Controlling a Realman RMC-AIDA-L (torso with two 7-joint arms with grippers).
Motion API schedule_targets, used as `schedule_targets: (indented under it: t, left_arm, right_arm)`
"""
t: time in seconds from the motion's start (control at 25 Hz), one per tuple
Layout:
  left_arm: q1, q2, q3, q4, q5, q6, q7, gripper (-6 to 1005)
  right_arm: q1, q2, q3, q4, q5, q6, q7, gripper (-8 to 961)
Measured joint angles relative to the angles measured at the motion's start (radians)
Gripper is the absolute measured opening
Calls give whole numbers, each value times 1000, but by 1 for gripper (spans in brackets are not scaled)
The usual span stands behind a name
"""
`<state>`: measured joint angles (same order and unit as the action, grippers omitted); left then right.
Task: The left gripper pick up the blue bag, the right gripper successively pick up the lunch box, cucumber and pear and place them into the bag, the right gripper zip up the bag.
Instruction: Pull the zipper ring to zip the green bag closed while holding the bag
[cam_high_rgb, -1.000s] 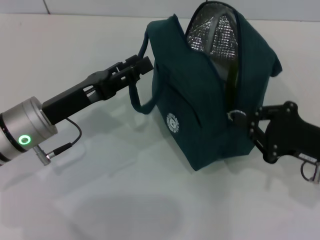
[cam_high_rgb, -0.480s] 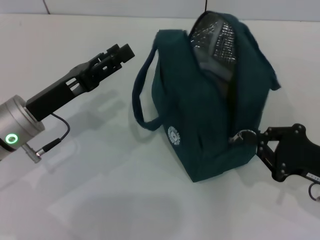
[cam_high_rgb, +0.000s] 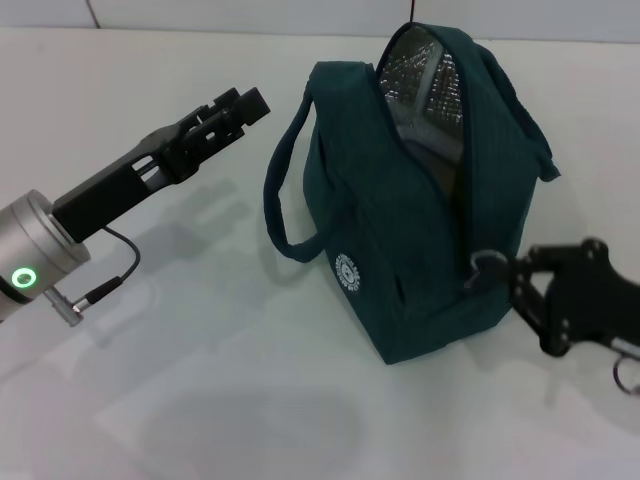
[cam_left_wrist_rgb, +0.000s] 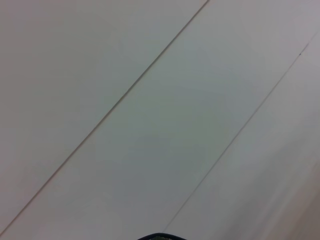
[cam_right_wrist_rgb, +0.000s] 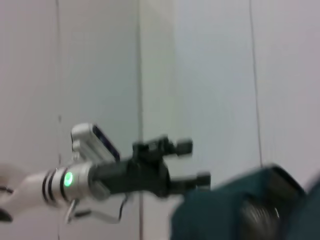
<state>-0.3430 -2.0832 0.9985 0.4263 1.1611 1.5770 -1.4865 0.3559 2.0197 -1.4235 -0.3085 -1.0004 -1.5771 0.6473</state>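
The blue bag (cam_high_rgb: 400, 230) stands on the white table (cam_high_rgb: 200, 380). Its top gapes and shows the silver foil lining (cam_high_rgb: 420, 70). My left gripper (cam_high_rgb: 240, 103) hovers to the left of the bag, open and empty, clear of the loop handle (cam_high_rgb: 275, 200). The right wrist view also shows the left gripper (cam_right_wrist_rgb: 194, 161) with its fingers apart, beside the bag (cam_right_wrist_rgb: 235, 210). My right gripper (cam_high_rgb: 510, 280) is at the bag's lower right end. Its fingertips close on the ring zip pull (cam_high_rgb: 486, 264). The lunch box, cucumber and pear are out of view.
Bare white table surrounds the bag on all sides. The left wrist view shows a white surface (cam_left_wrist_rgb: 150, 125) with seam lines and a dark edge at the bottom.
My left gripper drew back from the bag's handle to the left. The bag settled lower. My right gripper moved down and right with the zip ring.
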Motion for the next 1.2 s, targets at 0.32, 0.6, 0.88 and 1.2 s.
schedule_targets:
  t: [0.32,0.6,0.88,1.2]
  left_arm:
    - [4,0,-3,3,-2,0,4,770]
    - [12,2,-3,4,-14,0,13,768]
    - [16,18,-3,6,-14,7,14,767]
    - [58,41,-3,9,-70,10,44,766]
  right_arm:
    - [21,3,-10,-140,96,-7,0,11]
    - [93,2,-7,-159,111,46,-7,12]
    - [212,3,-18,-169,106,69,-4,12]
    - [326,7,-143,-170,147,125,-9,12]
